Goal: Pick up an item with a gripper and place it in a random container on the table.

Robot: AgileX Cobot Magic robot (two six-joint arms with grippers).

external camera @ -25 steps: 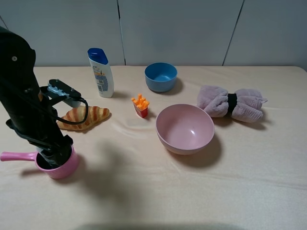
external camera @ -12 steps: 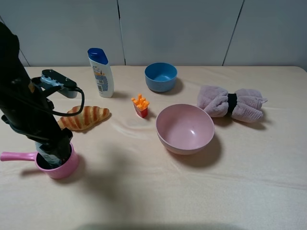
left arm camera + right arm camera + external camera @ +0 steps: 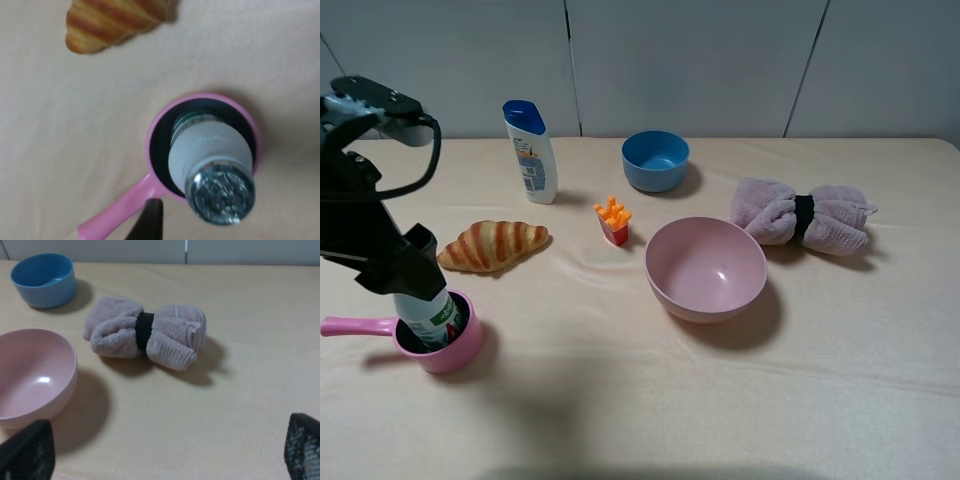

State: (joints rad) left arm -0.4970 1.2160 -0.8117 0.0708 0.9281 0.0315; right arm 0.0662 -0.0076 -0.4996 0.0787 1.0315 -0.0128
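Now bottle (image 3: pixel 432 316) upright in saucepan (image 3: pixel 455 349), foil cap up.

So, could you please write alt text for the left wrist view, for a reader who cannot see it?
A small white drink bottle with a silver foil cap stands inside a pink saucepan on a beige table, seen from directly above. A croissant lies apart from the pan, and one dark fingertip of the left hand shows beside the pan's handle.
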